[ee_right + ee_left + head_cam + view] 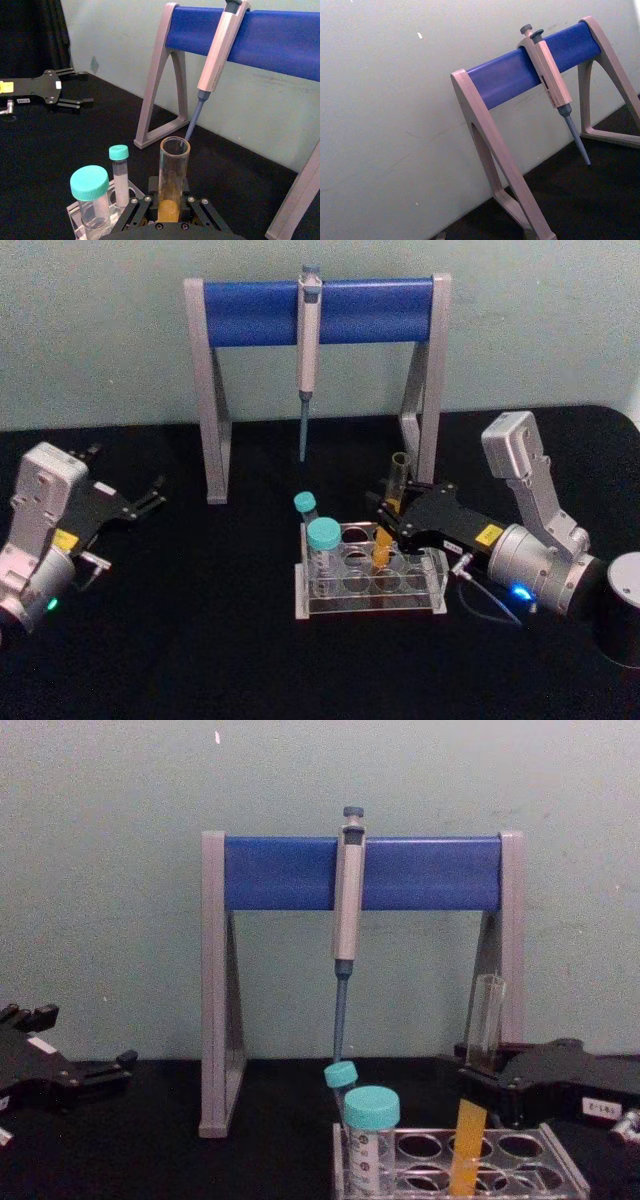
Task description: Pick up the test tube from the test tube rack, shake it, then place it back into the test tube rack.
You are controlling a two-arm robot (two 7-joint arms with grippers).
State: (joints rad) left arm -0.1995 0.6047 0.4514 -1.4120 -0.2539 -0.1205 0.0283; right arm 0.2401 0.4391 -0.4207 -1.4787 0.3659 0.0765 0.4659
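The test tube (398, 472) is a long clear glass tube with orange-yellow liquid low down. It leans slightly, with its lower end in a hole of the clear test tube rack (370, 606) at the table's middle. My right gripper (391, 520) reaches in from the right and is shut on the test tube at mid-height. In the right wrist view the test tube (173, 165) rises between my right gripper's (170, 209) fingers. The chest view shows the test tube (484, 1020) above the rack (562, 1172). My left gripper (125, 475) rests open at the far left.
Two teal-capped tubes (322, 540) stand in the rack's left end. Behind the rack stands a grey-and-blue pipette stand (240, 312) with a pipette (308, 350) hanging from its bar, tip down. Black tabletop lies open to the front and left.
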